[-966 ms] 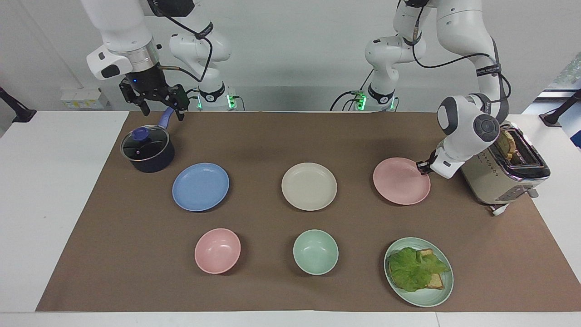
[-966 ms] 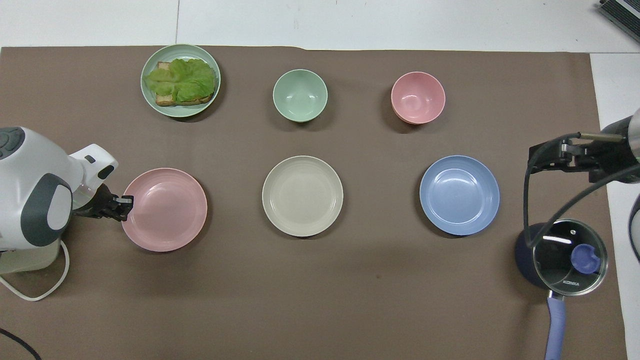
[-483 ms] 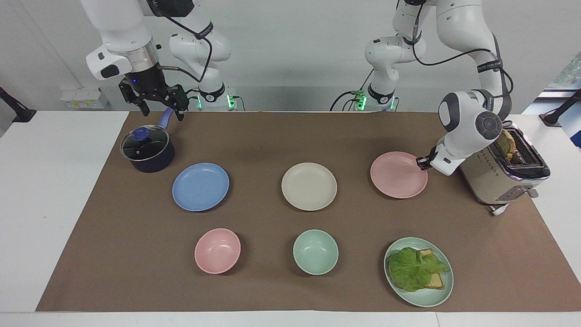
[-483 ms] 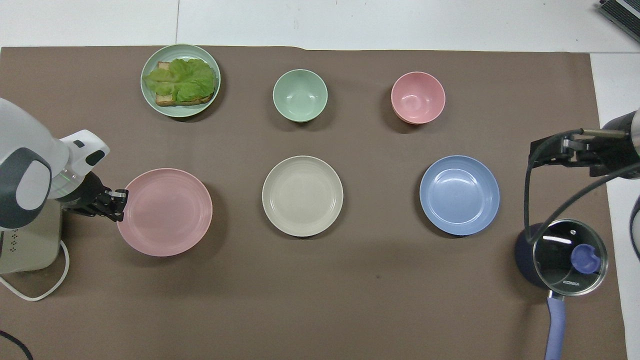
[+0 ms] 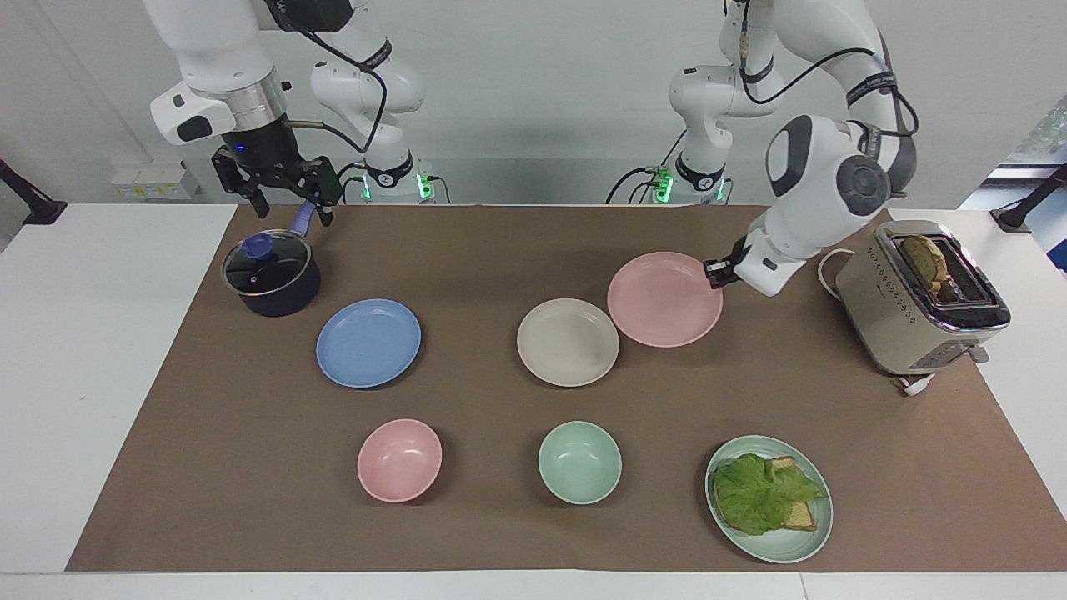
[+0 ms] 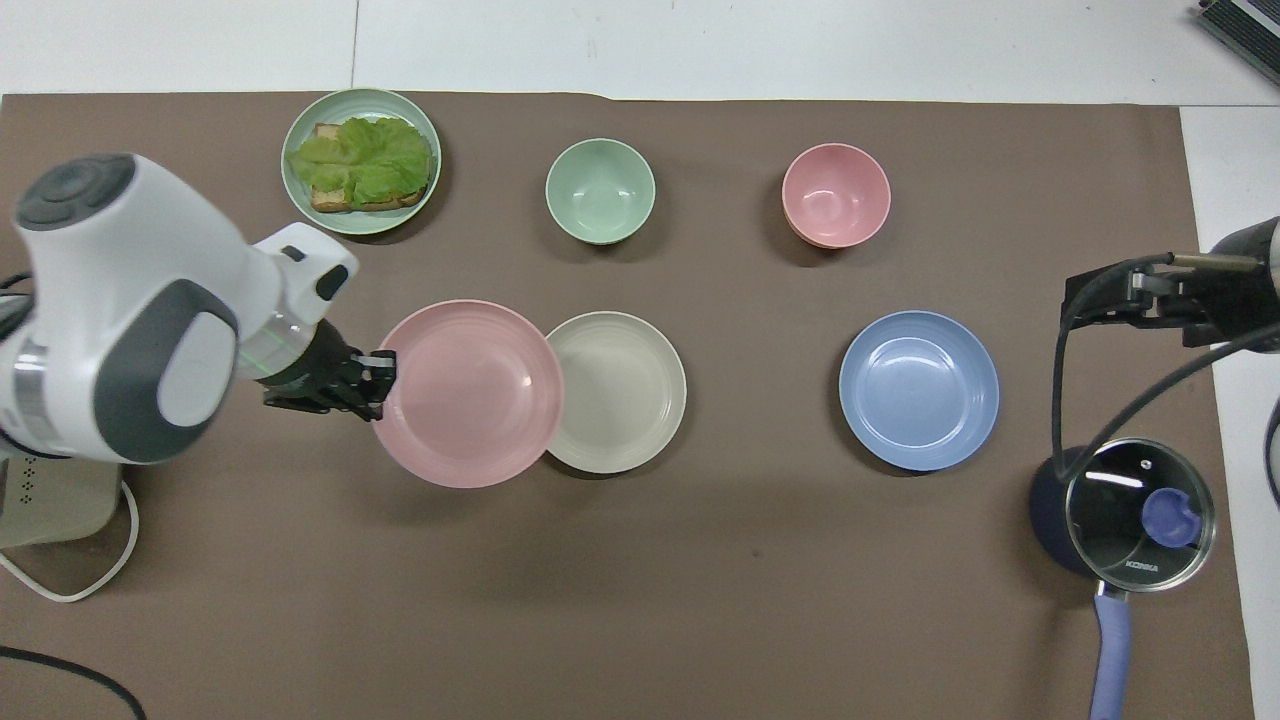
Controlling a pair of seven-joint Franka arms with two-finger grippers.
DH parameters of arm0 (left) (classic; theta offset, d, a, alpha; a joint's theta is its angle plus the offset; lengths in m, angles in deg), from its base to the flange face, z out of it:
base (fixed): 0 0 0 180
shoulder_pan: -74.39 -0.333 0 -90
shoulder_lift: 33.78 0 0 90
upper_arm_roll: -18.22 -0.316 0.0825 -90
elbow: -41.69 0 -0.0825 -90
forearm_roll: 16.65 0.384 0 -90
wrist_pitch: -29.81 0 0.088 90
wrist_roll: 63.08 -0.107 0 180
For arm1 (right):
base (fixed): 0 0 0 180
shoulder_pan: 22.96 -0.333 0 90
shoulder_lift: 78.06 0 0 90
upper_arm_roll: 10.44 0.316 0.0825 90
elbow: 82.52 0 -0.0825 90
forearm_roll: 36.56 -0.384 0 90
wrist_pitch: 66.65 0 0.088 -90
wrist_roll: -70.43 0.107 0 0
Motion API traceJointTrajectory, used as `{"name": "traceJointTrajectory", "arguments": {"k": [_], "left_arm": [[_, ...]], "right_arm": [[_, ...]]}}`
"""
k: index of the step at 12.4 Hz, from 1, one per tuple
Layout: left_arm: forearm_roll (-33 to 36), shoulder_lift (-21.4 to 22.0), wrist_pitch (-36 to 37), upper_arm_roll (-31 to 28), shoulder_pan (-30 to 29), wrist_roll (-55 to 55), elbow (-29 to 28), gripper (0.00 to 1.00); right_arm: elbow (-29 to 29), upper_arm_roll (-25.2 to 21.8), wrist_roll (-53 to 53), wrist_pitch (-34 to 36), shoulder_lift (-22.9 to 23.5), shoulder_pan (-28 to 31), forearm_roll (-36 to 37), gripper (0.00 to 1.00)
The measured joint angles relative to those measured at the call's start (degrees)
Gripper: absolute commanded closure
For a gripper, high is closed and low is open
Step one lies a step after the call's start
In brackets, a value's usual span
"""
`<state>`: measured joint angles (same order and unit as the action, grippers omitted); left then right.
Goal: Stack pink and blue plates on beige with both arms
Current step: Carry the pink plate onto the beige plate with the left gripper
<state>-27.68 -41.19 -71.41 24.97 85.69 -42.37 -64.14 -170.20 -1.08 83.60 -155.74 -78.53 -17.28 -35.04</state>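
Pink plate [image 5: 664, 300] gripped at its rim by the left gripper [image 5: 718, 272], fingers closed on the edge. Lifted off the worktop [image 5: 500, 250] and carried sideways since a second ago: then resting flat close to the toaster [image 5: 921, 297], now in the air and well away from it. In the overhead view, already overlapping the edge of the beige plate [image 5: 568, 342], which is just ahead of the gripper along the line of travel. Not centred over it yet, so probably a little more travel is needed before lowering.

Beige plate unmoved in the middle of the worktop, nothing lying on it. Blue plate [image 5: 368, 342] also unmoved, flat on the worktop, well apart from the left gripper and below the right gripper [image 5: 279, 198], somewhat toward the middle.

Right gripper open, holding nothing, hanging high above the worktop near the pot [image 5: 271, 273]. Drifted only slightly over the last second; seems to wait.

Meaning for the task: first of two stacking steps under way, pink plate in transport, none stacked so far. Blue plate left for the right arm afterwards, by judgement. Grip only on one edge of the plate, so some tilt possible at release; a low, level release over the centre of the beige plate looks safer.
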Motion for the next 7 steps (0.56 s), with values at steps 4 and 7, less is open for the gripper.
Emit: {"name": "traceJointTrajectory", "arguments": {"k": [4,7], "left_arm": [[-0.08,-5.9,-15.15,0.22,11.89,8.48,-2.69,1.0],[-0.08,-7.53,-17.38,-0.39,12.12,8.41,-3.23,0.18]], "right_arm": [[-0.38,-0.11,-3.24,-2.8,0.52,1.98,-0.34,0.0],[-3.47,-0.14,-6.14,-8.63,2.11,3.25,-0.47,0.0]]}}
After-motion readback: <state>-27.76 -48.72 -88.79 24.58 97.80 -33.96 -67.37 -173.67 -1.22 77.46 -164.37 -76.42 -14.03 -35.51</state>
